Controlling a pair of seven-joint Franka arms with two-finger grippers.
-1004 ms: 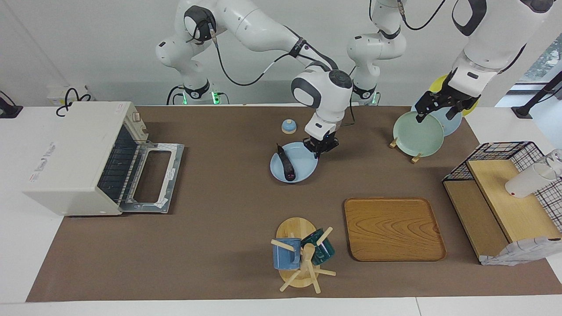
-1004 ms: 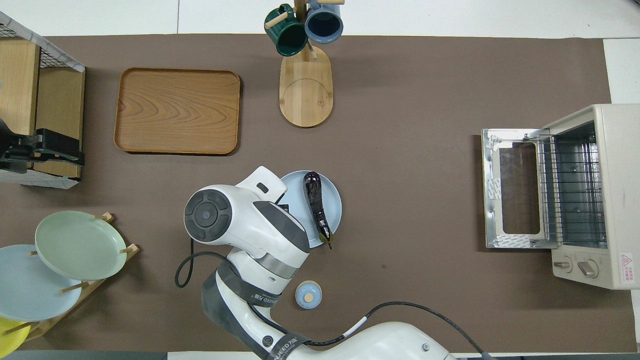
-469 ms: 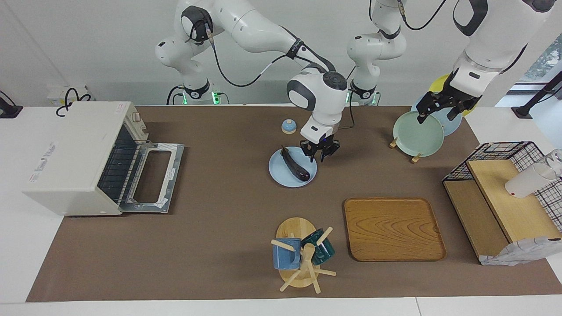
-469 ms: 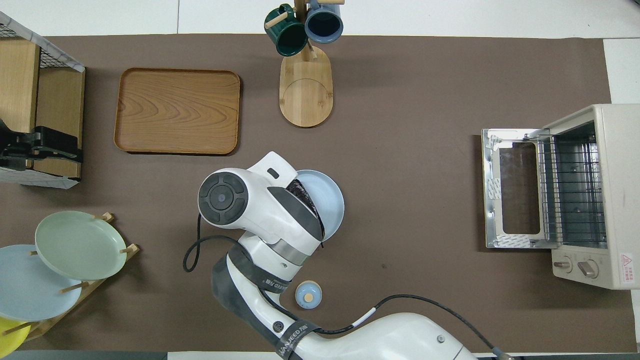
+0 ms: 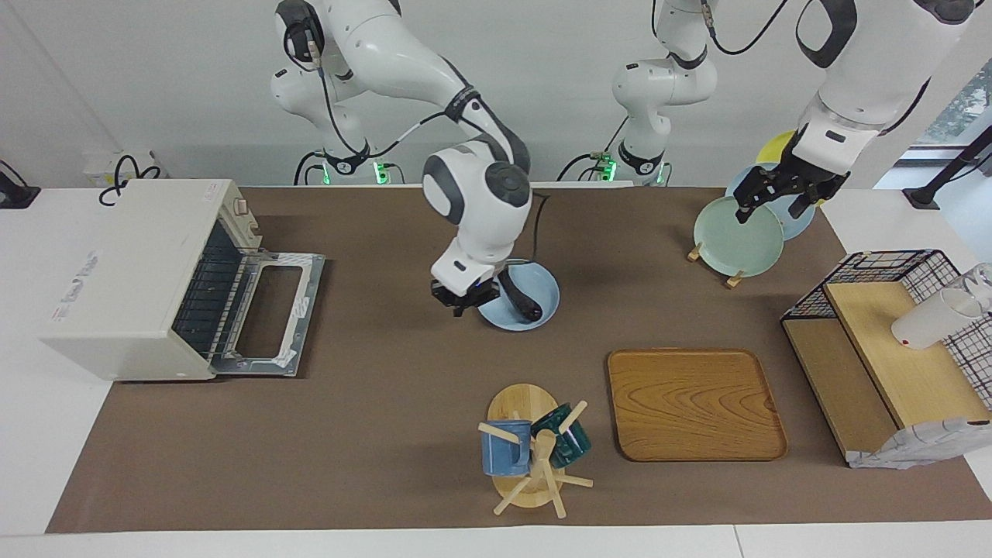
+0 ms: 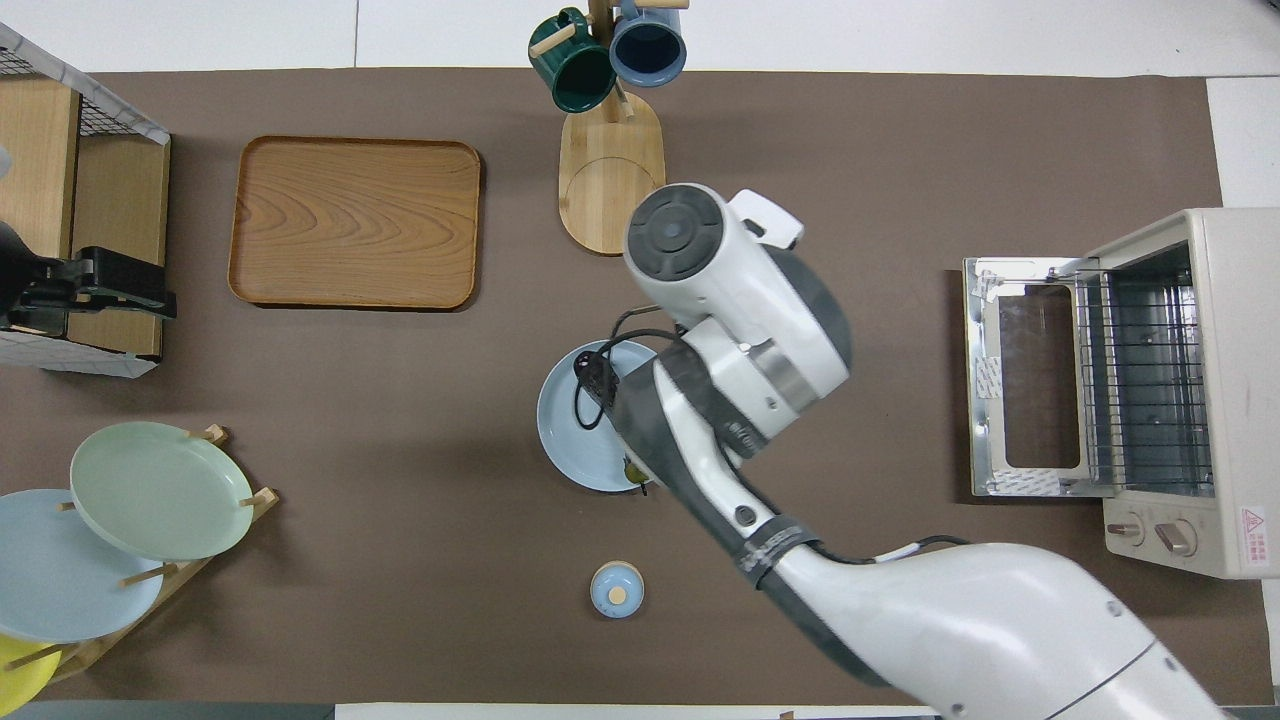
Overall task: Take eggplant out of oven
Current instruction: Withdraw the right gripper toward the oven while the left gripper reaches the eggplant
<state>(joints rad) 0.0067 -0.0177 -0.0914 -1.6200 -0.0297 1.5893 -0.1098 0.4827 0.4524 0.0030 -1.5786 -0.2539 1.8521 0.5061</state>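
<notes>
**Eggplant on the blue plate, oven door down**

The slim, glossy dark purple-black eggplant [image 5: 521, 298] lies on the round light-blue plate [image 5: 542, 291] in the middle of the brown-covered surface [image 5: 387, 403], well apart from the boxy off-white toaster oven [image 5: 132, 271]. The oven stands at the right arm's end of the surface with its glass-windowed door [image 5: 271, 314] folded flat and its wire rack bare.

The right hand [image 5: 463, 297] hangs at the plate's rim on the oven side, beside the eggplant and holding nothing; whether its fingers are spread or closed I cannot tell. In the overhead view the right arm covers most of the eggplant and part of the plate [image 6: 570, 440].

The left hand [image 5: 777, 190] waits over the pale green plate [image 5: 736, 232] propped in a wooden rack; its fingers are spread.
</notes>
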